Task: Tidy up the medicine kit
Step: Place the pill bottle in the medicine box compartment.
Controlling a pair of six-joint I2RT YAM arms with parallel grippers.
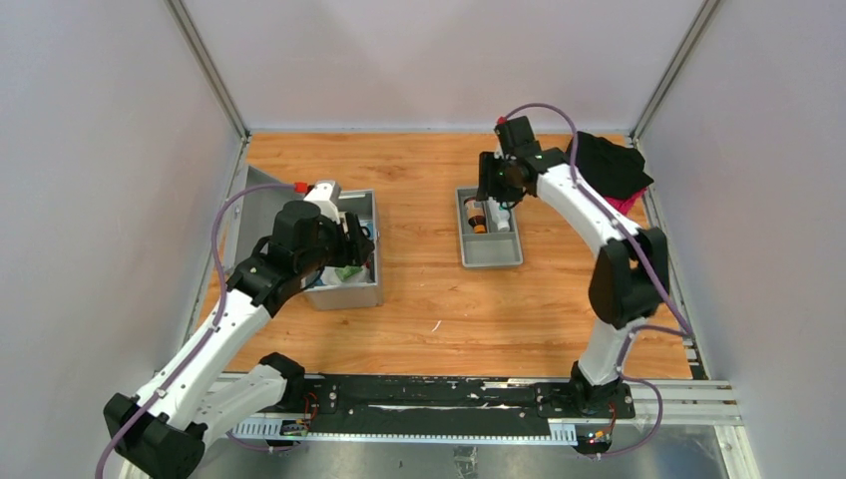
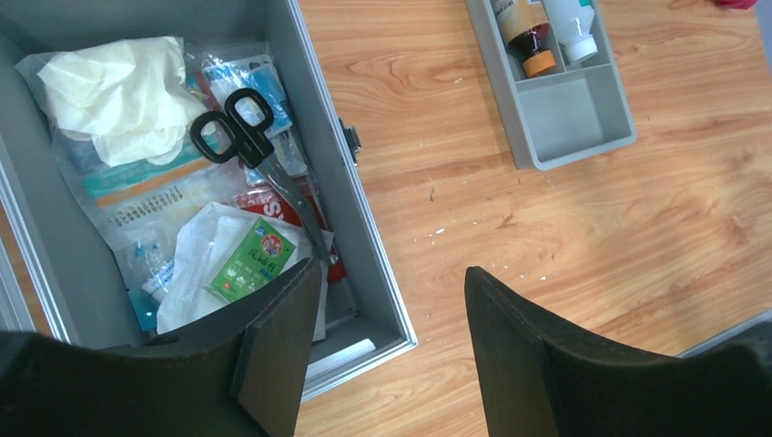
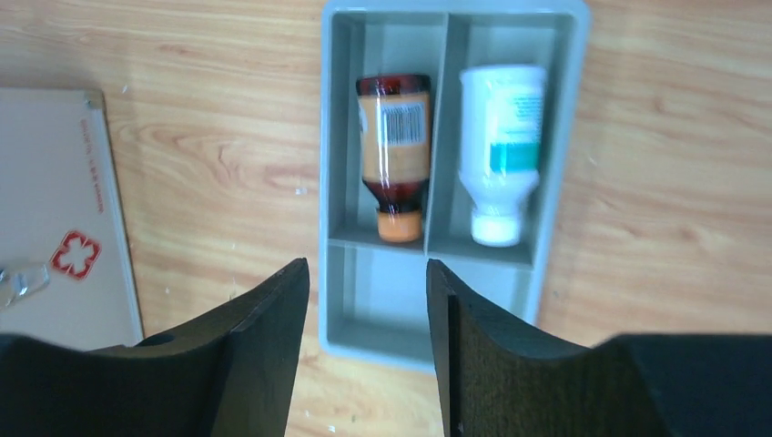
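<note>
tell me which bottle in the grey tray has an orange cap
The brown bottle with the barcode label; the white bottle in the slot beside it has a white cap.

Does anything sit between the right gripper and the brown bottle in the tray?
Nothing visible. The open right gripper hangs above the tray; the brown bottle lies uncovered in its compartment, the white bottle in the next one.

Top view looks down from behind the arms over the whole bench (image 1: 429, 289); wrist views point steeply down, closer — all share the grey tray (image 1: 491, 251).
</note>
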